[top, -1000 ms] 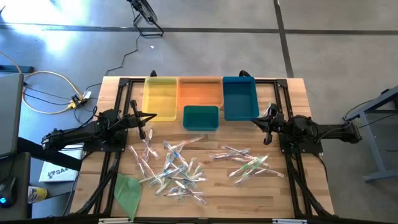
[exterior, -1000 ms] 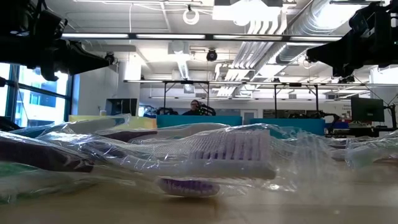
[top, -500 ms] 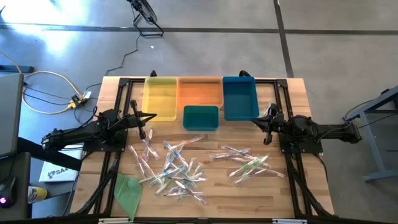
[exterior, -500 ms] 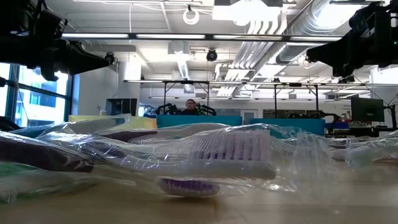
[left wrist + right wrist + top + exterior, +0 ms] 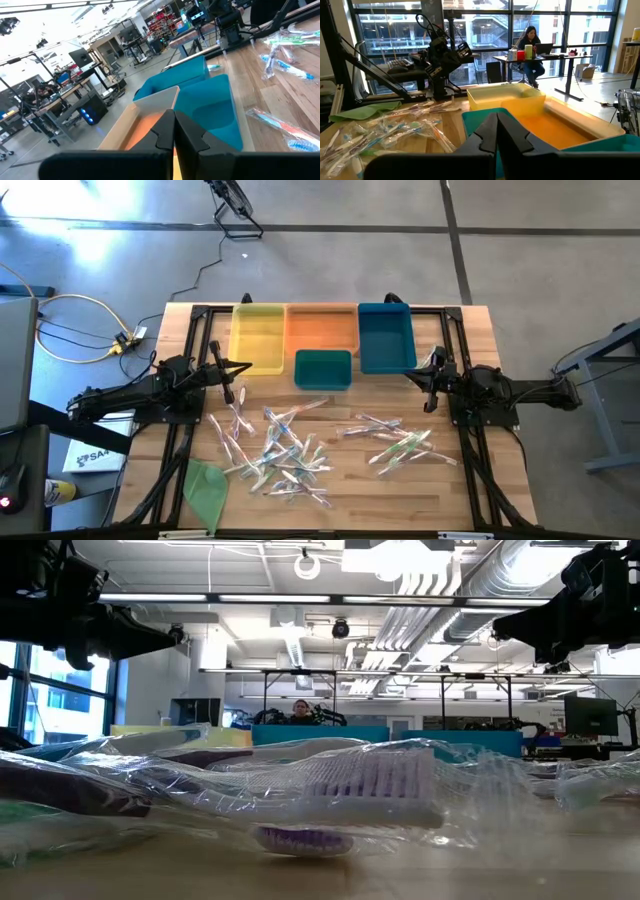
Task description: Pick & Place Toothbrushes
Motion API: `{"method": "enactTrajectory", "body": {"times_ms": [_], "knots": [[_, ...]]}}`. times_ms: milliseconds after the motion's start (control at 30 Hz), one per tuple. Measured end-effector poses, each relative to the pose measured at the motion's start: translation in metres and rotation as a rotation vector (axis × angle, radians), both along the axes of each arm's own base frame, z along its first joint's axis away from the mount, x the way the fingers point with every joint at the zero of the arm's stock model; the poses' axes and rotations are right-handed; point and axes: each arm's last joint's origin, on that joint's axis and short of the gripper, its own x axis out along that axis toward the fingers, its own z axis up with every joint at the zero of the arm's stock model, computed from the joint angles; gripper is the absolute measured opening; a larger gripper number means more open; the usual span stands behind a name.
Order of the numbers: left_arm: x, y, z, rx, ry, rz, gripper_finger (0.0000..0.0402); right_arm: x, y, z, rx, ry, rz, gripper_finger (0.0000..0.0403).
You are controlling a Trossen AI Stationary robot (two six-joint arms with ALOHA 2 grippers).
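a: where are the toothbrushes (image 5: 285,450)?

b: scattered loose on the wooden table (image 5: 480,330), in clear wrappers. one big heap lies near the middle front, a smaller heap (image 5: 398,442) sits to its right. none are in the bins.

a: and the bins?

b: along the far edge: a yellow bin (image 5: 257,335), an orange bin (image 5: 321,327) touching it, then a blue bin (image 5: 386,337). a smaller teal bin (image 5: 322,369) sits just in front of the orange one.

a: left gripper (image 5: 228,390)?

b: hangs above the table by the yellow bin's front corner, fingers (image 5: 192,134) pressed together, nothing between them. its wrist view looks across the orange and blue bins.

a: right gripper (image 5: 432,380)?

b: it's just right of the blue bin, fingers (image 5: 515,135) closed tight as well, holding nothing. both are clear of the toothbrushes.

a: anything else on the table?

b: a flat green sheet (image 5: 207,488) at the front left corner, beside the big heap. in the low view a wrapped toothbrush with white bristles (image 5: 365,785) lies right before the camera.

a: anyone about?

b: a person (image 5: 531,42) sits at a desk beyond the table in the right wrist view.
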Motion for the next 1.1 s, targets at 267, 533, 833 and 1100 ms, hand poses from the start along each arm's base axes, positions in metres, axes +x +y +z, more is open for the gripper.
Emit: {"method": "enactTrajectory", "body": {"times_ms": [267,533,833,1100], "knots": [[0.0000,0.0000,0.0000,0.000,0.000,0.000,0.0001,0.0000,0.0000,0.0000,0.000,0.000,0.000,0.0002],[-0.0001,0.0000,0.0030,-0.231,-0.109,-0.011,0.0001,0.0000,0.0000,0.0001,0.000,0.000,0.000,0.0002],[-0.0001,-0.0001,0.0034,-0.373,-0.159,-0.019,0.0001,0.0000,0.0000,0.0000,-0.011,0.003,-0.001,0.0002],[-0.0001,-0.0001,0.0030,-0.373,-0.155,-0.018,0.0001,0.0000,0.0000,0.0002,0.025,-0.008,0.002,0.0002]]}}
